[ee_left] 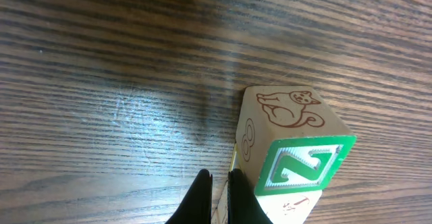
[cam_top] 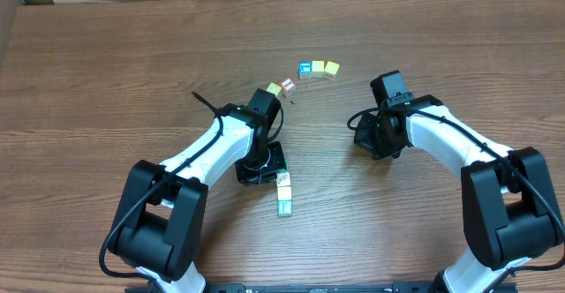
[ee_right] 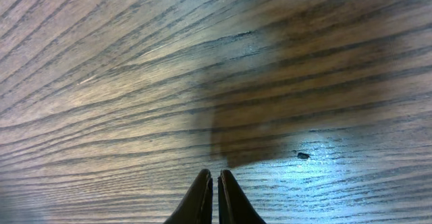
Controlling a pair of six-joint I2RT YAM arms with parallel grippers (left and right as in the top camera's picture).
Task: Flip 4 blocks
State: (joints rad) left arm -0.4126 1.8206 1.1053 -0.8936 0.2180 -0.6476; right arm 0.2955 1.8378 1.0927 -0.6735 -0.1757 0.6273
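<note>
A wooden block with a green Z face (ee_left: 299, 164) and a cat drawn on one side stands just right of my left gripper (ee_left: 217, 178). That gripper is shut, with nothing between its fingers, its right finger (ee_left: 237, 196) against the block's side. A white-faced cube with a red mark (ee_left: 297, 207) lies in front of the Z block. From overhead these form a short row of blocks (cam_top: 284, 194) beside the left gripper (cam_top: 272, 171). A teal-blue block (cam_top: 305, 67) and two yellow blocks (cam_top: 325, 68) sit farther back. My right gripper (ee_right: 214, 177) is shut over bare wood.
A pale cube (cam_top: 274, 89) and a red-faced cube (cam_top: 287, 85) lie just behind the left gripper. The right arm (cam_top: 380, 134) is bent down onto the table right of centre. A small dark speck (ee_right: 303, 155) lies on the wood ahead of the right fingers.
</note>
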